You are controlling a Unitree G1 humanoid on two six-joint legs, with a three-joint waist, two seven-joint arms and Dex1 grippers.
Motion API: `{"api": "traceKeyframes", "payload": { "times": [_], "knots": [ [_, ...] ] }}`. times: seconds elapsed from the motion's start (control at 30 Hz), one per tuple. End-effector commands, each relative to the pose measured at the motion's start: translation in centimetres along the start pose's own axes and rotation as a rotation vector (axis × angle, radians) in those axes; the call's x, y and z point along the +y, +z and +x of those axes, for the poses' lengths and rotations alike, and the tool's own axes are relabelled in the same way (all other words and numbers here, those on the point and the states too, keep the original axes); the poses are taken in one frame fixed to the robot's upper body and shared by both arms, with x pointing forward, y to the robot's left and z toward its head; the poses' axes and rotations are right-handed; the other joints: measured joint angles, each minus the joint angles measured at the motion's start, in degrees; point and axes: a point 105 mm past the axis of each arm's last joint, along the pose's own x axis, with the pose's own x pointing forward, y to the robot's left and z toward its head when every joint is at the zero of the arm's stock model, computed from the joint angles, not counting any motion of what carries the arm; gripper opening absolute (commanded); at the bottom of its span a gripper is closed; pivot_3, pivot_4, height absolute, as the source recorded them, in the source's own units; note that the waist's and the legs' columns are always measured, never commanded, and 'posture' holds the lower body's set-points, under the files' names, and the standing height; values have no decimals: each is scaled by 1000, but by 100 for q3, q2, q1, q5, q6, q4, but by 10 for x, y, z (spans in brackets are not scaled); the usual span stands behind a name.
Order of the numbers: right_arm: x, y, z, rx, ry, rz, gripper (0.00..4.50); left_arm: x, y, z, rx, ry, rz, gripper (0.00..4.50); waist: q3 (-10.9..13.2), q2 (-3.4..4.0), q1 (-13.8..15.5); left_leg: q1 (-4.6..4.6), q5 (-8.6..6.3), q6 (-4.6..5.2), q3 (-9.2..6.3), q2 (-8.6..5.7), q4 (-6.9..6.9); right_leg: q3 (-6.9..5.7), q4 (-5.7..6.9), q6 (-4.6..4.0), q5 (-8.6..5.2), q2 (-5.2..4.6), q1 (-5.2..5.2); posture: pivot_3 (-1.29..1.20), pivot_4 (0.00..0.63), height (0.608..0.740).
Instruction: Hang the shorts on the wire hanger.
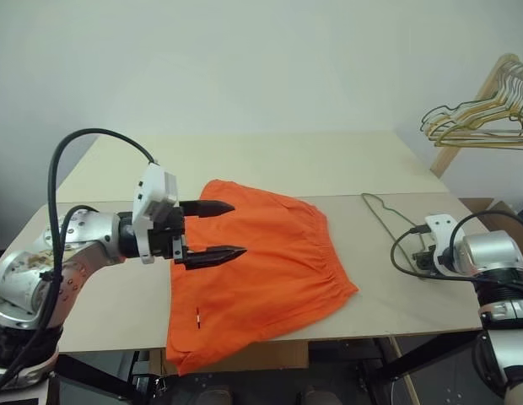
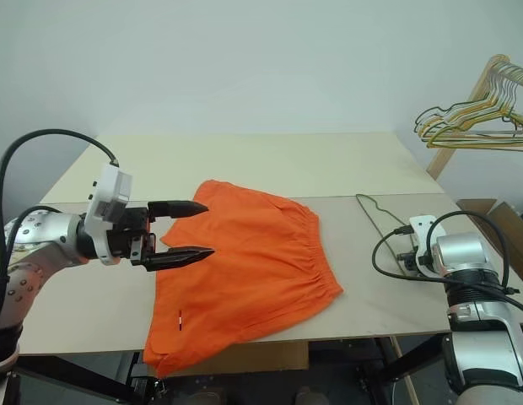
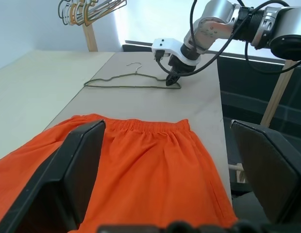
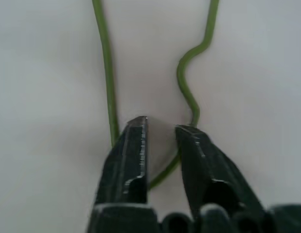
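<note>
On table [image 1: 270,164], orange shorts [image 1: 261,261] beside wire hanger [image 3: 126,83].

Light: bright and even on your desk [image 1: 270,169].
Shadows: faint.
Focus: your right wrist view is soft.

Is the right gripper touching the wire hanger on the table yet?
Touching. In the right wrist view, the right gripper has its jaws nearly closed around the end corner of the wire hanger, with the wire running between them and meeting the fingers.
</note>
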Motion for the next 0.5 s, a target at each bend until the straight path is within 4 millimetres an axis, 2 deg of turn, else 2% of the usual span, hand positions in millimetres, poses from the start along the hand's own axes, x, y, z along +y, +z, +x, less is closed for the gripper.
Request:
{"api": "traceKeyframes", "payload": {
  "times": [0.03, 0.33, 0.5],
  "knots": [
    [-5, 1, -4, -3, -9, 12, 14, -3, 9, -3, -9, 5, 39, 4500, 0, 0, 1, 0, 0, 0, 0, 0, 0, 0, 0, 0, 0, 0, 0, 84, 0, 740],
    [-1, -5, -8, 4, 10, 16, 14, -5, 9, -4, -10, 1, 34, 4500, 0, 0, 4, 0, 0, 0, -2, 1, 0, -2, 0, 0, 0, 1, 1, 83, 0, 740],
    [14, -6, -21, -54, 78, -76, 14, -5, 10, -6, -8, -7, 34, 4500, 0, 0, 9, -3, 0, 0, -5, 1, -1, -5, -3, 1, -1, 0, 1, 76, 0, 740]
  ]
}}
